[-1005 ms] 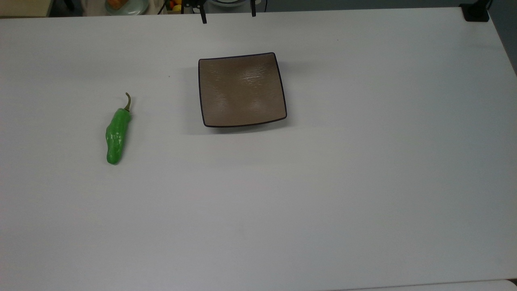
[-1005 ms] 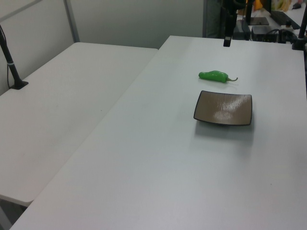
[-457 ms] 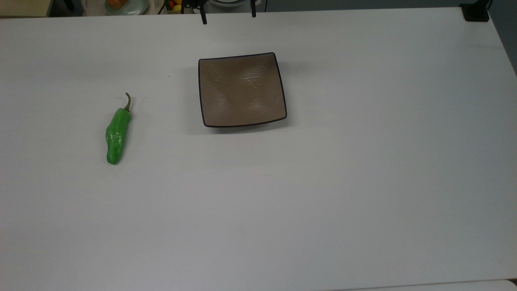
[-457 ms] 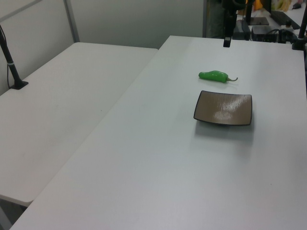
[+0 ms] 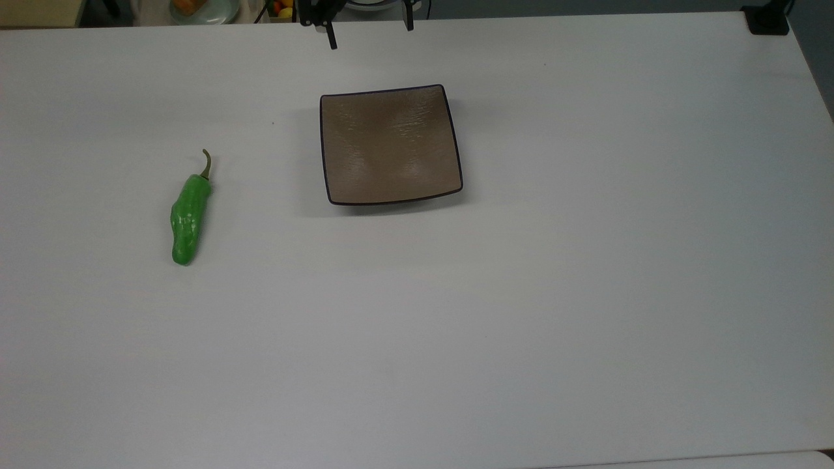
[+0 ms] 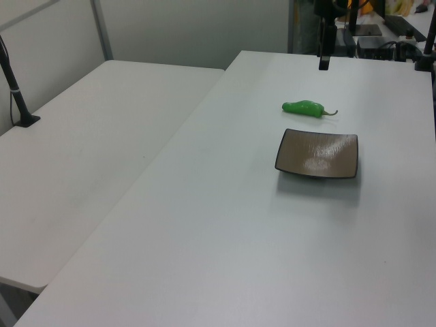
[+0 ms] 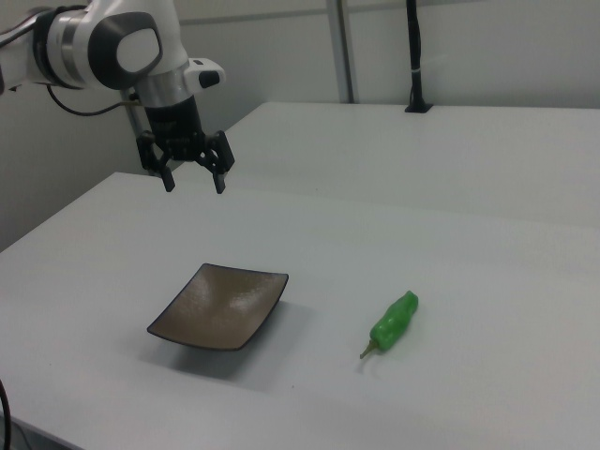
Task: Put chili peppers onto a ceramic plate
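Observation:
The green chili pepper lies flat on the white table toward the top view's left, stem pointing to the far edge; I also see the chili pepper from both sides. The square brown ceramic plate sits empty a plate's width to the pepper's right in the top view, also seen as the plate. My gripper hangs open in the air beyond the plate's far edge, nothing between its black fingers. The gripper stands well apart from the pepper.
A black mount sits at the table's far right corner in the top view. A second white table with a black pole adjoins in the left view. A dish with fruit stands beyond the far edge.
The gripper has come slightly lower and nearer the plate; its fingers reach further into the top view. Pepper and plate have not moved.

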{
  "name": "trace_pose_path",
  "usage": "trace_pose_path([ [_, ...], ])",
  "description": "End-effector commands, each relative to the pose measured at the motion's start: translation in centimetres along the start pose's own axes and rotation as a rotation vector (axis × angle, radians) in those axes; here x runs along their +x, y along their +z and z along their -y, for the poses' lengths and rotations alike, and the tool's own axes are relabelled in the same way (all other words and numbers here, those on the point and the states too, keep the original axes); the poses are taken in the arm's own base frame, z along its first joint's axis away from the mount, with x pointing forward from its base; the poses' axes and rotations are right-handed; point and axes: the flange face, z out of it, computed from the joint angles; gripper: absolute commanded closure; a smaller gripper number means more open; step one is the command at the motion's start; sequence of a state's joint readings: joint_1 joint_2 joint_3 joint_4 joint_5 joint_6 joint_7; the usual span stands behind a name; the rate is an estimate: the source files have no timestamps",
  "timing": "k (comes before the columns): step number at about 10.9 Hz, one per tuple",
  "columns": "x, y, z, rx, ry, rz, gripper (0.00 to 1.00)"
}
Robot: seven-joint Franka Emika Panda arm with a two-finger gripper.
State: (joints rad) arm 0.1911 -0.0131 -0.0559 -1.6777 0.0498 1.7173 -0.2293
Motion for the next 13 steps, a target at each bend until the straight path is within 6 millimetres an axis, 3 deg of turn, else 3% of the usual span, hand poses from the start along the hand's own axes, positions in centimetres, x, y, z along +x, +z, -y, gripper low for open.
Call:
trace_pose_path([
  [1,0.7,0.1,-0.1,-0.004,-0.029,-0.014,0.00],
  [5,1.0,-1.2,-4.8,-0.021,0.048,-0.047,0.00],
  [8,0.0,-1.5,-11.0,-0.061,0.146,-0.086,0.00],
  [13,-1.1,4.2,-21.3,-0.097,0.257,-0.068,0.00],
])
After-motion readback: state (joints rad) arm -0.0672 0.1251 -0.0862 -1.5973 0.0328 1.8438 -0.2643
